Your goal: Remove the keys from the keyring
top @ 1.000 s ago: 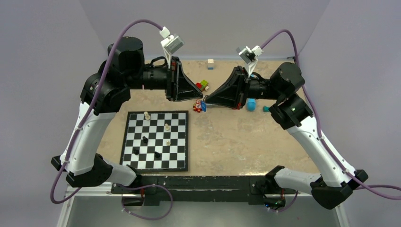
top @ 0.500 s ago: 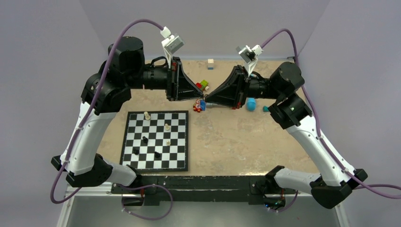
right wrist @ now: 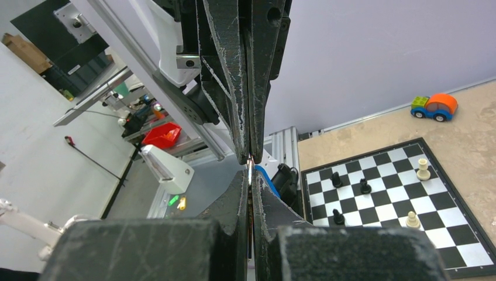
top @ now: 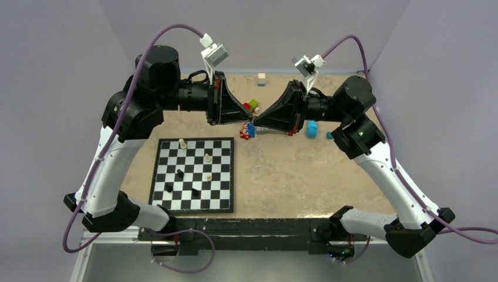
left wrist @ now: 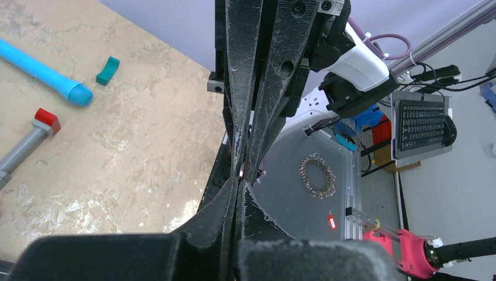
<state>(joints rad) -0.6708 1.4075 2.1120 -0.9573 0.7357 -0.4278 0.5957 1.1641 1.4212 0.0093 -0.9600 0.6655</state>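
My two grippers meet tip to tip above the back middle of the table. The left gripper (top: 251, 120) is shut, with only a tiny bright glint of metal at its tips (left wrist: 241, 173), apparently the ring of the keyring. The keyring's blue tag (top: 251, 128) hangs just below the meeting tips and shows beside my right finger (right wrist: 267, 179). The right gripper (top: 257, 123) is shut on a thin silvery strip, seen edge-on, that looks like a key (right wrist: 249, 171). The strip runs up into the left gripper's tips. The ring itself is mostly hidden.
A chessboard (top: 194, 174) with several pieces lies front left. Red and green blocks (top: 251, 106) and a white cube (top: 261, 79) sit at the back. A blue cylinder (left wrist: 44, 71), a teal piece (left wrist: 107, 69) and a grey bar with a red end (left wrist: 35, 130) lie under the right arm.
The right gripper has edged to the left, and the left gripper has closed. The blue tag has barely moved. The left arm has barely moved.
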